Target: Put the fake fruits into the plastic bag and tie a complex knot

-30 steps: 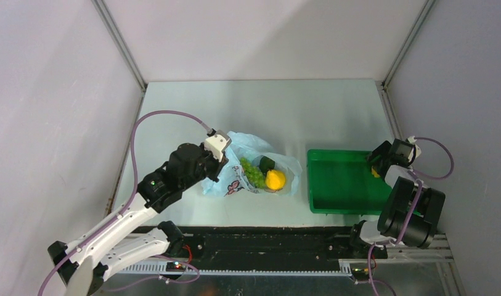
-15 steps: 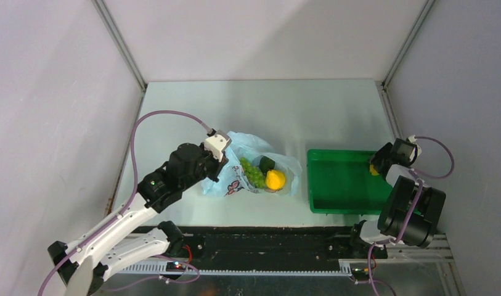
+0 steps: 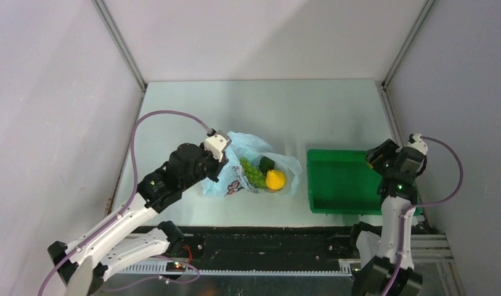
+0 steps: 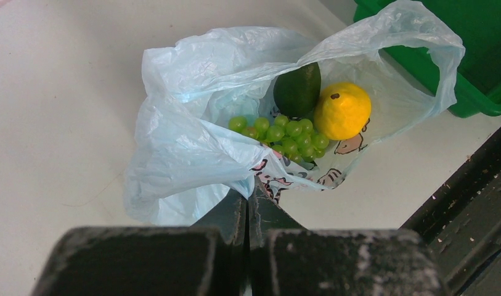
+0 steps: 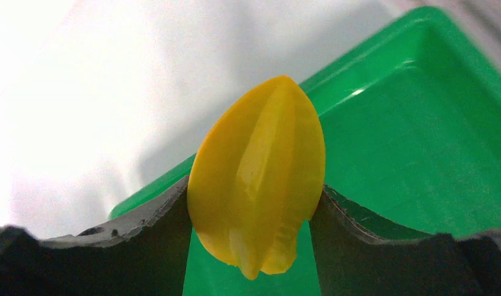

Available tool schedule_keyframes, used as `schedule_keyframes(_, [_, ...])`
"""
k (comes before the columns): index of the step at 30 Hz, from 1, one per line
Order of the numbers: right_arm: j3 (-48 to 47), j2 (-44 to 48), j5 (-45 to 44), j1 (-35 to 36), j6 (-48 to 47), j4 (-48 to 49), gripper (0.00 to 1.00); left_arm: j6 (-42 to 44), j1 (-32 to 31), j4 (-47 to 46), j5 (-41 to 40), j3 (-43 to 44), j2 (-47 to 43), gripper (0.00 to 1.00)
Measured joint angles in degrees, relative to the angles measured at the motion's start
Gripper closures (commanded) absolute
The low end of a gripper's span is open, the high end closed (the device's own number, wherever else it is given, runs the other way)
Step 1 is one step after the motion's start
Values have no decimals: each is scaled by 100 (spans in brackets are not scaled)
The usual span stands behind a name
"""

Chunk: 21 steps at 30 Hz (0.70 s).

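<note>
- Your left gripper (image 4: 248, 200) is pinched fully shut on a fold of the bag (image 4: 186, 142) at its near edge, with crinkled plastic bunched right at the fingertips
- Past those fingers the bag's mouth gapes open toward the tray (image 4: 482, 92)
- Inside the bag the grapes (image 4: 285, 134) lie in the middle, touching a yellow fruit (image 4: 341, 111) on their right and a dark green fruit (image 4: 297, 89) behind them
- The bag's printed mark shows through the plastic under the grapes
- From above, you see the bag (image 3: 235, 185) lying on the table (image 3: 266, 111) left of the tray (image 3: 340, 185), near it, with a strip of table between them
- Your right gripper (image 5: 254, 203) is closed partway around a ridged fruit (image 5: 257, 172), one finger on each side, its pointed end away from the wrist
- That ridged fruit is yellow and is held clear above the tray's floor (image 5: 420, 123)
- In the top view your right gripper (image 3: 377, 161) sits over the tray's far right edge
</note>
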State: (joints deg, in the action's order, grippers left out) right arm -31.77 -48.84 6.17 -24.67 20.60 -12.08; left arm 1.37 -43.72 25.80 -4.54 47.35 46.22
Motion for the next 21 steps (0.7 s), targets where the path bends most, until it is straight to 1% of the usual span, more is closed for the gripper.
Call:
schedule_keyframes(2, [42,483,450,92,-59,-232,79,-2,0,-2,15,0,-2,100])
schedule_keyframes(4, [46,763,866,264,-111,-352,79,0,0,-2,22,0,-4,100])
schedule_keyframes(7, [48,1049,1464,780,-179,-437,79,0,0,0,22,0,-4,100])
schedule_keyframes(10, [22,1174,1917,1663,-289,-437,79,0,0,-2,22,0,-13,100])
schedule_keyframes(11, [-42,1123,2013,2129,-330,-444,78,-2,0,-2,22,0,-13,100])
schedule_keyframes(13, [-221,990,2275,2787,-409,-450,78,-2,0,0,22,0,-13,100])
schedule_keyframes(15, [-535,717,2459,3657,-535,-411,78,-2,0,0,20,0,-13,100])
schedule_keyframes(17, [-787,485,2549,4476,-664,-343,78,0,0,0,20,0,-13,100])
schedule_keyframes(18, [-866,393,2570,4774,-717,-308,78,-2,0,-2,20,0,-13,100])
schedule_keyframes(21, [-1169,-28,2415,5810,-881,-295,78,-2,0,0,17,0,-15,100])
